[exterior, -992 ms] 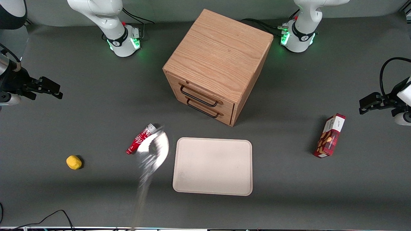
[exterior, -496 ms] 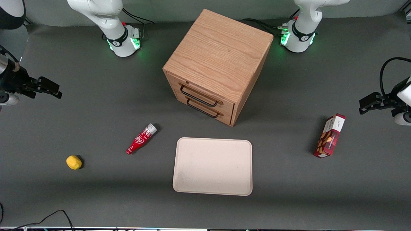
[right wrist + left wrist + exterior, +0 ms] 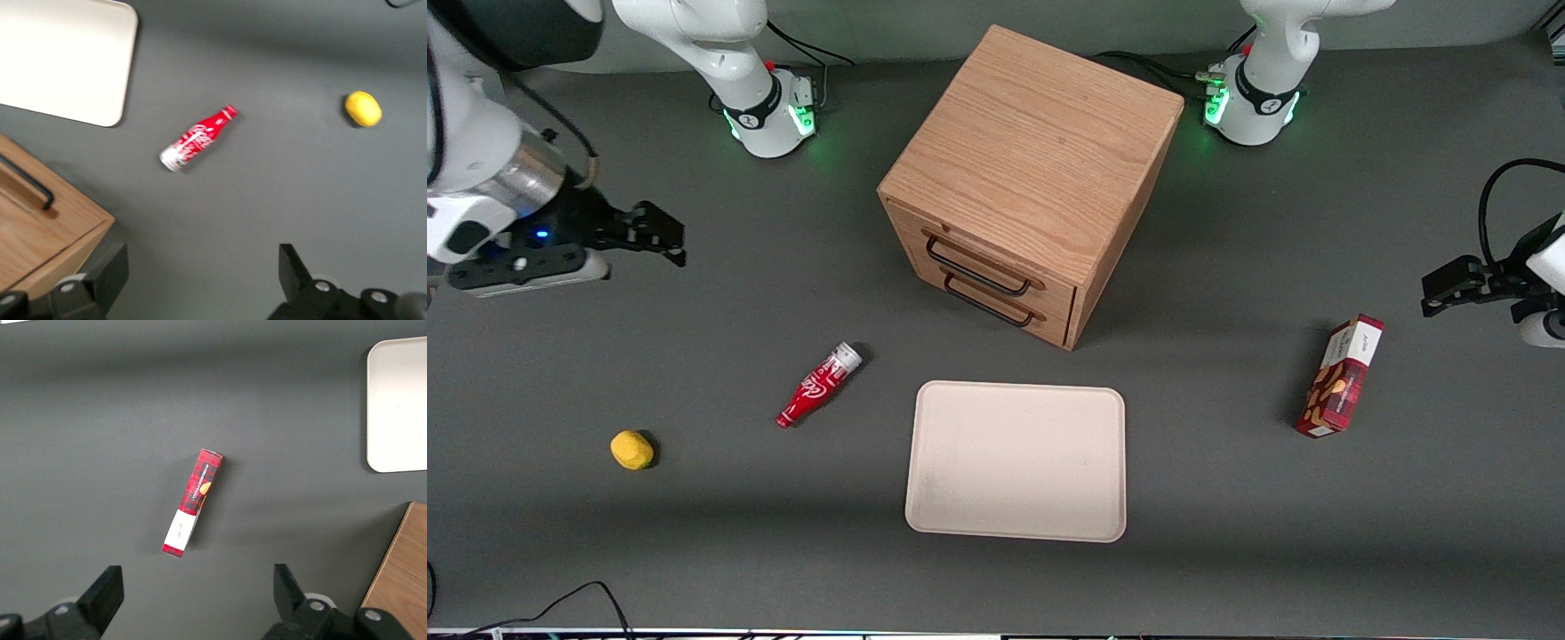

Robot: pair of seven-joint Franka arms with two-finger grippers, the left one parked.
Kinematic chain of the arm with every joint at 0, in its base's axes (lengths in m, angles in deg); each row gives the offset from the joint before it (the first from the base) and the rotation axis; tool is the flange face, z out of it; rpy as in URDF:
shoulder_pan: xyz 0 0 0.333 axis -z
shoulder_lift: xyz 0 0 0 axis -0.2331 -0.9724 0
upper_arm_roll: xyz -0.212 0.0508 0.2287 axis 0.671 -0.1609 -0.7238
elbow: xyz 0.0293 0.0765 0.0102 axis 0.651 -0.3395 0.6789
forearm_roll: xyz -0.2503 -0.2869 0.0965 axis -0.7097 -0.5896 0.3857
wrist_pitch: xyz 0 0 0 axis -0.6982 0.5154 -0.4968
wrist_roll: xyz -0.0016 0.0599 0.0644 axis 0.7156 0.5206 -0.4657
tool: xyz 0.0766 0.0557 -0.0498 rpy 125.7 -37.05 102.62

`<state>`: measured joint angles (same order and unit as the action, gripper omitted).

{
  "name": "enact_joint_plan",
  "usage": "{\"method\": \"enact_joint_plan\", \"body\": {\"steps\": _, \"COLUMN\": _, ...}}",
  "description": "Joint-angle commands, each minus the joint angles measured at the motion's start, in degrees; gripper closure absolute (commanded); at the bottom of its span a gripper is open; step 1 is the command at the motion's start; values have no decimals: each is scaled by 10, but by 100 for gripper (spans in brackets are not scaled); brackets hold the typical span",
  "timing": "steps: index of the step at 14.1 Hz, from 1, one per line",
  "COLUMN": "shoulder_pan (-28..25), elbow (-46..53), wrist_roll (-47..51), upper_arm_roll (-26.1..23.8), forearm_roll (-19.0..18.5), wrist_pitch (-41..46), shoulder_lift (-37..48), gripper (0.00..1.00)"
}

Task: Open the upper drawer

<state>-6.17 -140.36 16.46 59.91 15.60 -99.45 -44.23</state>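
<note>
The task is judged to be at its opening step, the approach: the upper drawer [image 3: 996, 262] is seen shut, flush with the front of the wooden cabinet [image 3: 1040, 142], and its thin black wire handle [image 3: 978, 271] is untouched. The cabinet is placed near the middle of the table, farther from the front camera than the cream tray [image 3: 1016, 462], with its drawer fronts turned toward the working arm's end. The lower drawer [image 3: 1005, 307], of the same make, is set directly beneath.

The gripper [image 3: 660, 240] is held in the air well apart from the cabinet, toward the working arm's end of the table. Its fingers [image 3: 107, 273] are spread wide in the right wrist view, with nothing between them. A red bottle [image 3: 818, 385] and a yellow fruit [image 3: 631, 450], possibly a lemon, are seen lying on the table nearer the front camera.

For the next move, the gripper would need to be carried across to the cabinet front, lowered to the level of the top handle, and aligned so that the wire is taken between the fingers rather than the one below.
</note>
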Motion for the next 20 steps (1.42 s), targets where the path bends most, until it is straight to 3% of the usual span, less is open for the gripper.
{"method": "enact_joint_plan", "body": {"steps": 1, "shoulder_pan": -3, "elbow": 37, "wrist_roll": -3, "upper_arm_roll": -20, "forearm_roll": 5, "wrist_pitch": 4, "shoulder_lift": -26, "gripper": 0}}
{"method": "enact_joint_plan", "body": {"steps": 8, "shoulder_pan": -1, "elbow": 103, "wrist_roll": -4, "upper_arm_roll": -250, "forearm_roll": 5, "wrist_pitch": -44, "shoulder_lift": -166, "gripper": 0}}
{"method": "enact_joint_plan", "body": {"steps": 10, "shoulder_pan": -3, "elbow": 102, "wrist_roll": -4, "upper_arm_roll": -300, "forearm_roll": -21, "wrist_pitch": -93, "shoulder_lift": -212, "gripper": 0}}
{"method": "enact_joint_plan", "body": {"steps": 12, "shoulder_pan": -24, "elbow": 103, "wrist_roll": -29, "upper_arm_roll": -312, "forearm_roll": -55, "wrist_pitch": -107, "shoulder_lift": -245, "gripper": 0}}
{"method": "enact_joint_plan", "body": {"steps": 16, "shoulder_pan": -34, "elbow": 97, "wrist_roll": -119, "upper_arm_roll": -311, "forearm_roll": -58, "wrist_pitch": -129, "shoulder_lift": -294, "gripper": 0}}
{"method": "enact_joint_plan", "body": {"steps": 20, "shoulder_pan": -48, "elbow": 93, "wrist_roll": -120, "upper_arm_roll": -306, "forearm_roll": -74, "wrist_pitch": -149, "shoulder_lift": -329, "gripper": 0}}
